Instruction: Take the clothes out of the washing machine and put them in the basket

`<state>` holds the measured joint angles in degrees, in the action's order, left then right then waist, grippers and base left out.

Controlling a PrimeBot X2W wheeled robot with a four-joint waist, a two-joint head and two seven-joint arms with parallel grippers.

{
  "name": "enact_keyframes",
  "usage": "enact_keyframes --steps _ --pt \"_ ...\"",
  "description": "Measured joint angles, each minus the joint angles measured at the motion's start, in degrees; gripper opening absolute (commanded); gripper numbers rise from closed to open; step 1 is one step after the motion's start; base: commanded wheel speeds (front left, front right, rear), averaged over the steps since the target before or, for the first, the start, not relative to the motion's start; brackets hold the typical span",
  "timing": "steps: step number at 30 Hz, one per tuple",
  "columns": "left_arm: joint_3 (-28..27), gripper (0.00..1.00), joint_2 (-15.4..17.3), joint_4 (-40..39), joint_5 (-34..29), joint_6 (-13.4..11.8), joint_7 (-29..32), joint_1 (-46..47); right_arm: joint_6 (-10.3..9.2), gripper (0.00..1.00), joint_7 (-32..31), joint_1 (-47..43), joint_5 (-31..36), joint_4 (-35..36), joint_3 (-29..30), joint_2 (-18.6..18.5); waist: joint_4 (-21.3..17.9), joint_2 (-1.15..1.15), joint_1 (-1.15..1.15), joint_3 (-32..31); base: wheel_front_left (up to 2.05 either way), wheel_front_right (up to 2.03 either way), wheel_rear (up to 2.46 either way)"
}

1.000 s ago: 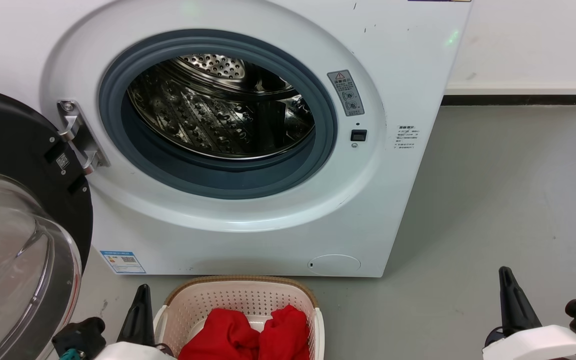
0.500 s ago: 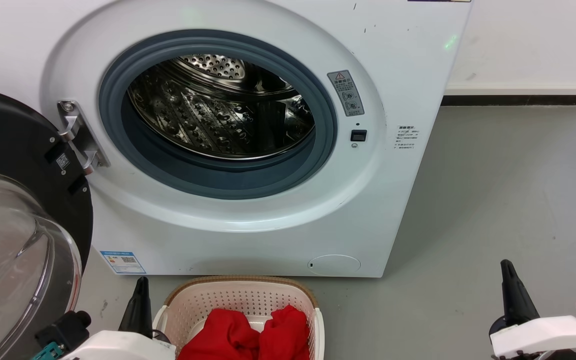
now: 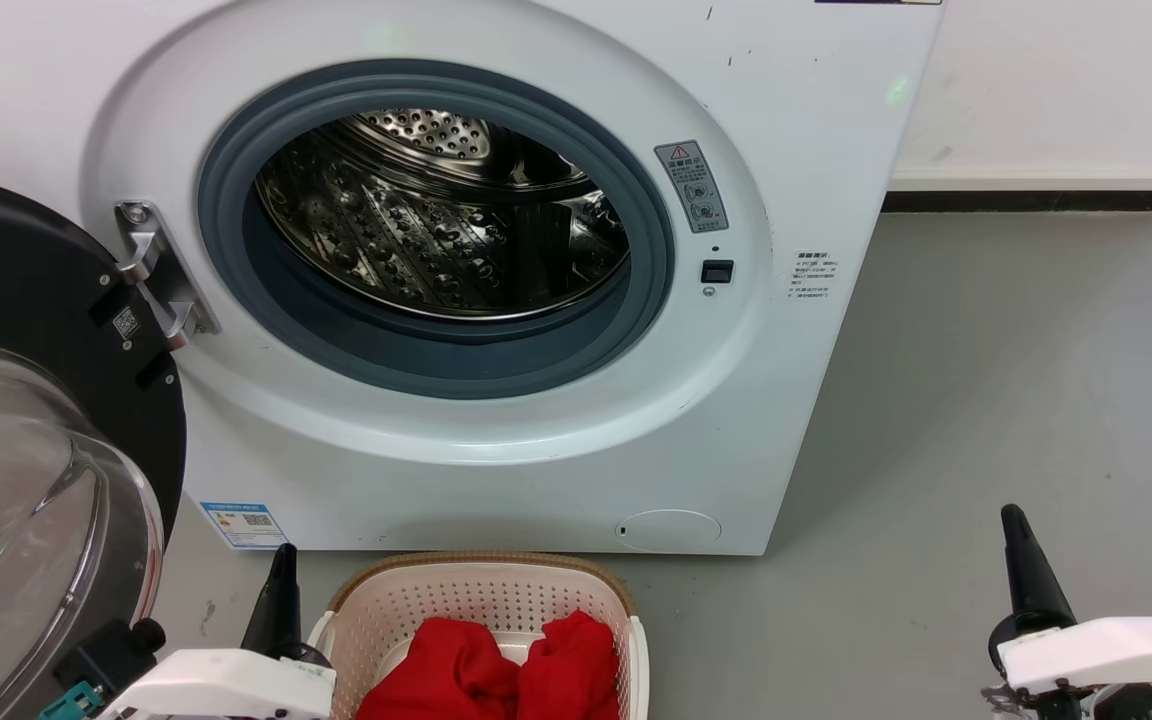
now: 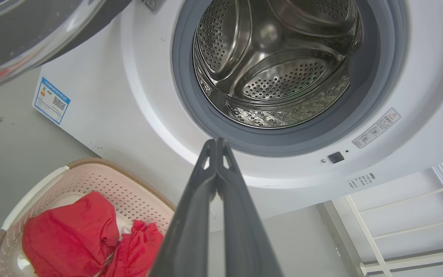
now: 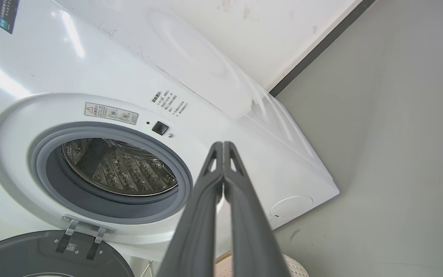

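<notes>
**A:** Door's wide open on the washing machine (image 3: 556,480); the black-framed glass door (image 3: 26,300) hangs out at the left on its hinge, and the grey gasket (image 3: 236,250) rings the porthole; inside, the perforated steel drum (image 3: 436,240) shows shiny wall and paddles.

**B:** And the clothes (image 3: 496,670)?

**A:** Down in the basket (image 3: 481,560); two bright red bundles lie side by side, touching, with a bit of pale basket bottom between them at the back; the basket stands on the grey floor (image 3: 986,400) just in front of the machine, below the porthole.

**B:** Where's the left gripper (image 4: 216,143)?

**A:** Low at the left, just beside the basket's left wall and apart from the cloth; its wrist view looks along it at the porthole; the two dark fingers (image 4: 202,200) are pressed together from mid-length to the tips, nothing between them.

**B:** The right gripper (image 5: 222,144)?

**A:** Well apart from the basket, out over bare floor at the lower right of the head view, pointing up; from its wrist view its fingers meet at the tips too, pinching nothing; the machine's front and side panel lie beyond them.
</notes>
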<state>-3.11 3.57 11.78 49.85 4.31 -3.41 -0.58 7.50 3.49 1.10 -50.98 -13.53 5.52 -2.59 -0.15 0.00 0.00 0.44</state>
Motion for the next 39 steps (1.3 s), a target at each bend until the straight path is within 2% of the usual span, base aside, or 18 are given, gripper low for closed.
enact_keyframes --steps 39 --pt "-2.01 0.0 -0.36 1.34 24.73 1.76 5.8 3.7 -0.01 0.0 -5.89 2.54 -24.13 -0.25 0.55 -0.05 0.07 0.0 0.0 -0.13 0.0 0.0 0.0"
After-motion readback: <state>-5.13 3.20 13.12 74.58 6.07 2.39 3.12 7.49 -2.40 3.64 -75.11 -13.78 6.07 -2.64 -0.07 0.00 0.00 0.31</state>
